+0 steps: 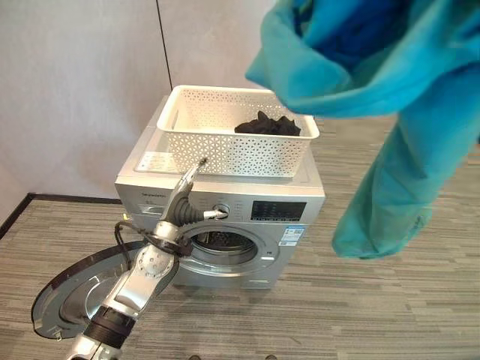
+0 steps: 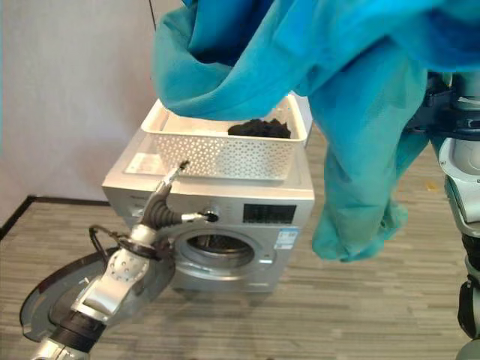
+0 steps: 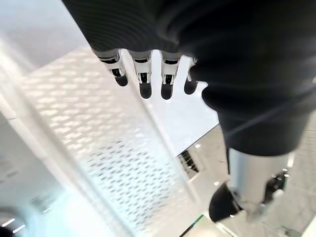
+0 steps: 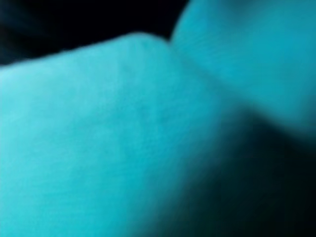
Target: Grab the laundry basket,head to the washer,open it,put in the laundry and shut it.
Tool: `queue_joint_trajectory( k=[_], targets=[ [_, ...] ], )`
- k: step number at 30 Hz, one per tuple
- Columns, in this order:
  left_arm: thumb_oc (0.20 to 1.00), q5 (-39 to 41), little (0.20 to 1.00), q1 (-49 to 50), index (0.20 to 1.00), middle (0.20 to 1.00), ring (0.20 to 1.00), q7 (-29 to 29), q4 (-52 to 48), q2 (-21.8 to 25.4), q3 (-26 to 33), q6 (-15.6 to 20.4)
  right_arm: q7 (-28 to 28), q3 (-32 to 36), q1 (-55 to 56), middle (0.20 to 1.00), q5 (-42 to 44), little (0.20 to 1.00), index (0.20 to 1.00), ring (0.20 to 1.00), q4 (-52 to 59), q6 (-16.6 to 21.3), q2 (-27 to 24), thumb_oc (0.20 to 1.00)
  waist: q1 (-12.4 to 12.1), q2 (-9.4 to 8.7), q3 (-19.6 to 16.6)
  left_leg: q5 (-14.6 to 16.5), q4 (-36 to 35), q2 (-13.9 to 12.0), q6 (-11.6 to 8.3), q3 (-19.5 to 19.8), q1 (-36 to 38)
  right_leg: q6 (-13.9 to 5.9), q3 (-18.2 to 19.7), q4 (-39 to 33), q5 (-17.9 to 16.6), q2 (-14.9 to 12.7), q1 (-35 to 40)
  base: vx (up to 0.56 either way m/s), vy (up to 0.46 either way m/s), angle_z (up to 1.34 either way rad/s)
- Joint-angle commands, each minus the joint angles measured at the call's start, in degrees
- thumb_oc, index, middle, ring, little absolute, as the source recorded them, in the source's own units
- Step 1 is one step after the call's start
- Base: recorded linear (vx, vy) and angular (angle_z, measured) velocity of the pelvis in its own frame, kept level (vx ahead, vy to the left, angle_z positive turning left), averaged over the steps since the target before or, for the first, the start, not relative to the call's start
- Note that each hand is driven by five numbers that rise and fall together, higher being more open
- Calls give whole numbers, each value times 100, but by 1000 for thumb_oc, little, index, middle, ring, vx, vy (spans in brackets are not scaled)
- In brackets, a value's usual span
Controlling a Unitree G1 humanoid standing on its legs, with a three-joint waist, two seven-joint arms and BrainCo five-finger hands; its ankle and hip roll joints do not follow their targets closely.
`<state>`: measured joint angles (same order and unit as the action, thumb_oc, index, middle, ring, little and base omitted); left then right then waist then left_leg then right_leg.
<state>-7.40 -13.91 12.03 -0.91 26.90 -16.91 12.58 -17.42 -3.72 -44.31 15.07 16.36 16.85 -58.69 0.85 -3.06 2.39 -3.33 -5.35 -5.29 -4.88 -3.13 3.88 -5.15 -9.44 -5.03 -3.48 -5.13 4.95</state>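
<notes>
A white perforated laundry basket (image 1: 232, 154) stands on top of the silver washer (image 1: 150, 180), with a dark garment (image 1: 268, 124) lying in its right end. The washer's round door (image 1: 82, 289) hangs wide open to the left, baring the drum opening (image 1: 221, 244). My left hand (image 1: 186, 191) is open, its straight fingers (image 3: 143, 81) reaching up in the air short of the basket's front wall. A large teal cloth (image 1: 397, 150) hangs high and close in front of the camera, at the right above the washer. My right hand (image 2: 441, 105) is up behind this cloth, mostly covered by it.
The washer stands against a pale wall on grey striped flooring. Its control panel (image 1: 277, 211) faces me above the drum. The open door takes up the floor space to the washer's left.
</notes>
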Motion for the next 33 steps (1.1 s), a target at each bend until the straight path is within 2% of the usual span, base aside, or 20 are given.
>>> queue_joint_trajectory(
  k=[1, 5, 8, 12, 13, 15, 17, 21, 25, 26, 33],
  targets=[
    [1000, 119, 1000, -446, 1000, 1000, 1000, -74, -262, 73, -40, 14, 42, -109, -418, 200, 196, 200, 200, 200, -302, -293, 38, 200, -131, -101, -212, 284, 35, 25, 54, 267, -354, -298, -33, 391, 608, -234, -54, -14, 12, 5],
    [1000, 288, 1000, -466, 1000, 1000, 1000, -121, -444, 39, 56, -76, 173, -188, -355, 200, 186, 200, 200, 200, -227, -408, 180, 200, -165, -102, -163, 260, 35, 56, 71, 306, -388, -295, -72, 407, 611, -257, -60, -8, 0, 4],
    [1000, 722, 1000, -336, 1000, 1000, 1000, -306, -620, -15, 100, -137, 338, -258, -196, 200, 160, 200, 200, 200, -116, -505, 360, 200, -209, -95, -120, 248, 35, 80, 84, 330, -418, -294, -99, 411, 617, -272, -69, -4, 2, 4],
    [1000, 1753, 1000, 180, 1000, 1000, 1000, -942, -956, 21, 12, -368, 673, -349, 264, 200, 269, 200, 200, 200, 42, -654, 780, 200, -303, -27, 5, 214, 35, 117, 112, 382, -464, -285, -144, 399, 612, -285, -62, -6, 5, 2],
    [1000, 1759, 1000, 193, 1000, 1000, 1000, -948, -971, 30, 16, -377, 676, -339, 280, 200, 268, 200, 200, 200, 52, -659, 786, 200, -301, -33, -1, 214, 35, 117, 112, 384, -464, -285, -147, 398, 612, -285, -61, 21, 5, 6],
    [1000, 2321, 1000, 492, 1000, 1000, 1000, -1221, -1195, 174, 25, -527, 833, -366, 496, 200, 334, 200, 200, 200, 123, -746, 895, 200, -345, 21, 58, 199, 35, 129, 123, 409, -483, -287, -193, 396, 610, -298, -58, -11, 9, 10],
    [1000, 2876, 1000, 837, 1000, 1000, 1000, -1443, -1578, 535, 139, -760, 993, -355, 928, 200, 459, 200, 200, 200, 203, -829, 1118, 200, -404, 71, 121, 211, 35, 136, 130, 459, -499, -289, -269, 397, 649, -308, -27, 3, 6, 19],
    [1000, 2944, 1000, 768, 1000, 1000, 1000, -1446, -1641, 696, 127, -949, 1125, -343, 1431, 200, 493, 200, 200, 200, 359, -915, 1441, 200, -453, 60, 156, 175, 35, 145, 121, 548, -549, -290, -368, 399, 670, -317, -13, 0, -16, 15],
    [1000, 3032, 1000, 460, 1000, 1000, 1000, -1406, -1152, 394, -223, -1035, 1191, -421, 1632, 200, 563, 200, 200, 200, 403, -954, 1721, 200, -426, 47, 145, 159, 35, 160, 105, 574, -583, -284, -422, 404, 690, -314, 2, -1, -10, 16],
    [1000, 2857, 1000, 153, 1000, 1000, 1000, -1234, -771, 118, -395, -981, 1205, -540, 1659, 200, 597, 200, 200, 200, 417, -958, 1901, 200, -407, 28, 139, 149, 35, 161, 94, 586, -592, -278, -450, 408, 713, -312, 13, 2, -13, 4],
    [1000, 2386, 1000, -308, 1000, 1000, 1000, -866, 207, -580, -759, -863, 1237, -999, 1454, 200, 829, 200, 200, 200, 358, -920, 2200, 200, -351, 14, 131, 144, 35, 152, 85, 564, -603, -261, -462, 496, 750, -314, -14, 4, 1, 3]
  ],
)
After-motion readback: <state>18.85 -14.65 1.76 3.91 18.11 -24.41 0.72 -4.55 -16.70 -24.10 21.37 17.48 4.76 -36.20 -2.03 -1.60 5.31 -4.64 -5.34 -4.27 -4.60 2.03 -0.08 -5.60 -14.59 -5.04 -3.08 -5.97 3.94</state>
